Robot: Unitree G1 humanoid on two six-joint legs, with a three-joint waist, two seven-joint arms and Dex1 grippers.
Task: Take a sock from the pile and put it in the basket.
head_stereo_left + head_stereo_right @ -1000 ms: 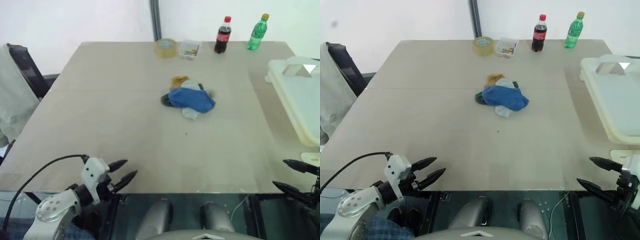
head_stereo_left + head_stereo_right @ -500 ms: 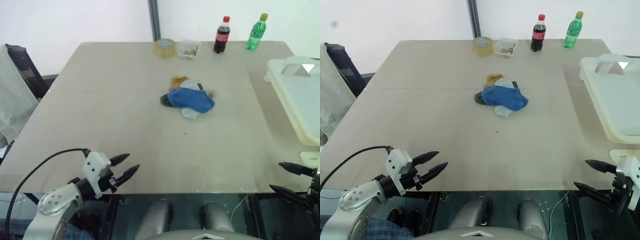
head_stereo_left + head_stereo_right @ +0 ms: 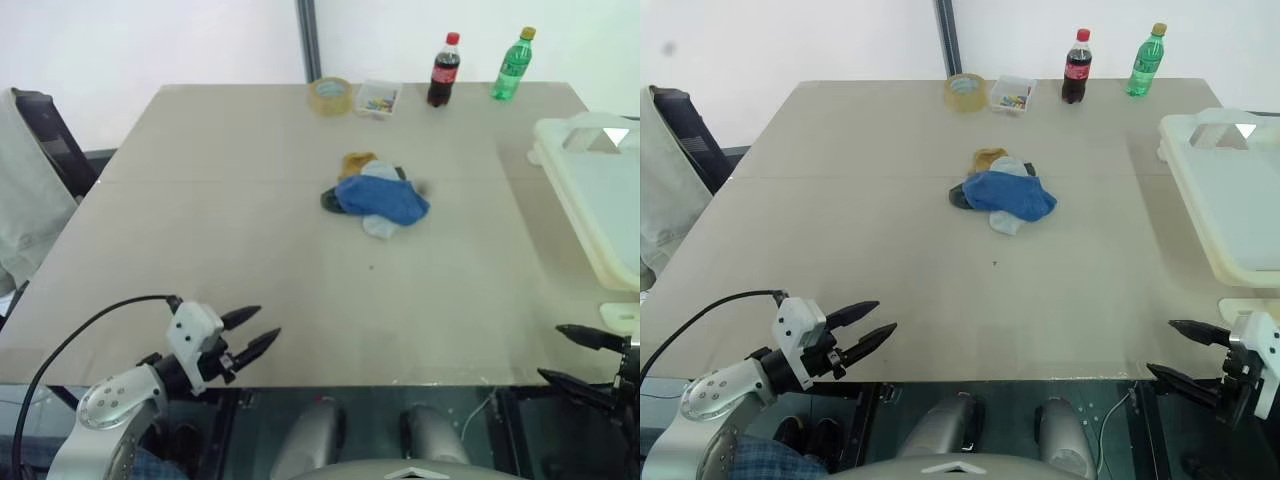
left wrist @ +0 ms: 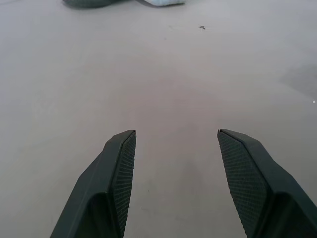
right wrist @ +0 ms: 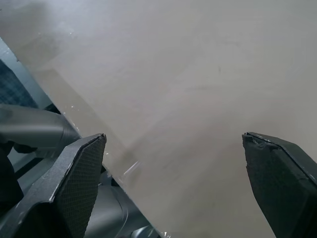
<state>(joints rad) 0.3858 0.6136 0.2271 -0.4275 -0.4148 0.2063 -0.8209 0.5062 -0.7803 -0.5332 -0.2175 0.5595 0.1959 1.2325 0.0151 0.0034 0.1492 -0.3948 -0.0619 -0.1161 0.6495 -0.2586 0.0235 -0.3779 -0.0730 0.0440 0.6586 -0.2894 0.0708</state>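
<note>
Socks make up the pile point(image 3: 377, 199), a small heap near the middle of the table point(image 3: 200, 230): a blue one draped on top, a mustard-yellow one poking out at the far side, a pale grey one at the near edge and a dark one tucked under the left. They look light, limp and unbreakable, likely to sag and drag their neighbours along, so a pinch on a raised fold of the top blue sock, or on the loose pale toe at the near edge, seems the surest hold for lifting only one. The pile sits well apart from both claws, far up the table from each. The left gripper point(image 3: 253, 332) hovers at the near left edge, fingers parted to a moderate gap and empty, aimed forward and toward the pile. The right gripper point(image 3: 1185, 350) hangs off the near right corner, fingers spread wide and holding nothing. The basket point(image 3: 600, 200) stands along the right side of the table, just beyond the right claw and well to the right of the pile.
</note>
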